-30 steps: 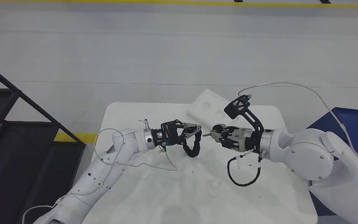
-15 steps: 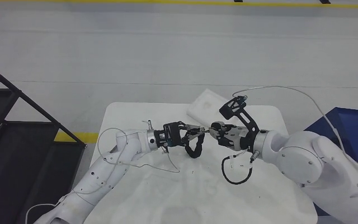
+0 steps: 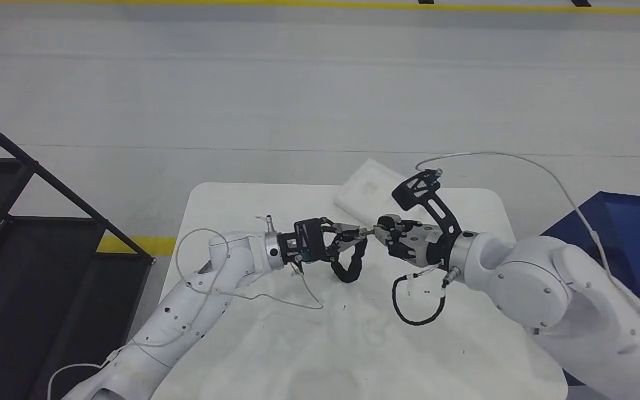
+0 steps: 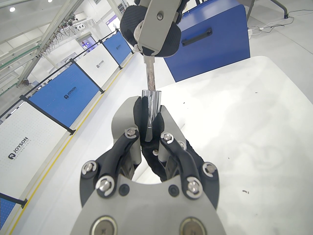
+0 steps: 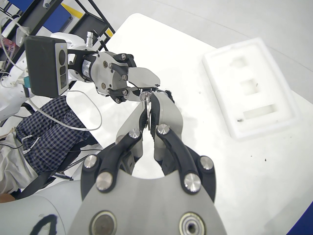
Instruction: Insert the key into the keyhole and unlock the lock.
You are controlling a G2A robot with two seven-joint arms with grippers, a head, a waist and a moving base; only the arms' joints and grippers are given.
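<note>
A smooth white counter (image 3: 300,350) with rounded corners stands on a pale grey floor (image 3: 300,80). A moulded white foam tray (image 3: 365,188) lies at its far edge, and a broad stretch of surface lies on the near side. Above the middle, well inside the edges, the left gripper (image 4: 149,110) is clamped on the lock (image 4: 152,99), a chrome cylinder with a black loop (image 3: 348,270). The right gripper (image 5: 148,108) pinches the flat metal key (image 4: 150,76), whose blade tip meets the cylinder's end.

- White table (image 3: 300,350): centre to lower frame, top view.
- White foam tray (image 3: 368,188): three rectangular recesses, lying at the table's far edge, centre frame.
- Black rack (image 3: 50,270): left edge.
- Blue cabinet (image 3: 612,212): right edge.
- Yellow floor line (image 3: 300,5): top edge.
</note>
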